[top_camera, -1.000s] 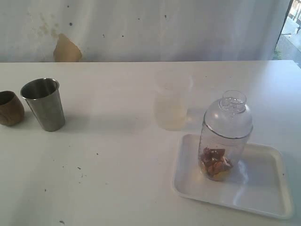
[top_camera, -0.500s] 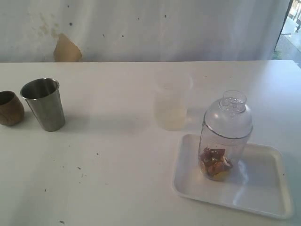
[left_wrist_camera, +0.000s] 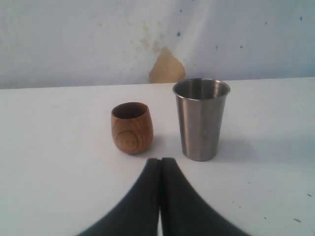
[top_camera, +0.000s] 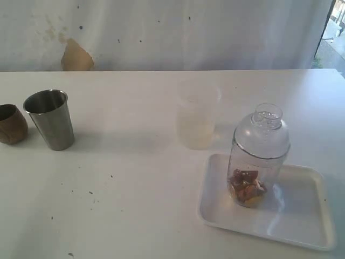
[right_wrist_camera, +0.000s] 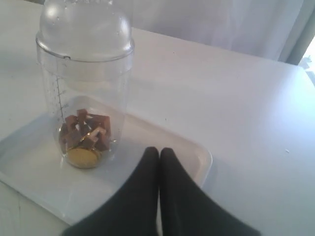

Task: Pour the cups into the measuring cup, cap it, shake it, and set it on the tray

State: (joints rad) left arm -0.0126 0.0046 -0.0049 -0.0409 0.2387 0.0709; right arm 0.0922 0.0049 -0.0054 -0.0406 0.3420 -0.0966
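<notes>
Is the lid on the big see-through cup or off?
On. The clear dome lid sits on the measuring cup, standing upright on the tray.

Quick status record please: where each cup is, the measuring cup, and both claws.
measuring cup: upright on tray, dome lid on, brown pieces inside
steel tumbler: upright on table, beside wooden cup
frosted cup: upright on table, off the tray
left claw: shut, empty, facing steel tumbler and wooden cup
right claw: shut, empty, facing measuring cup
</notes>
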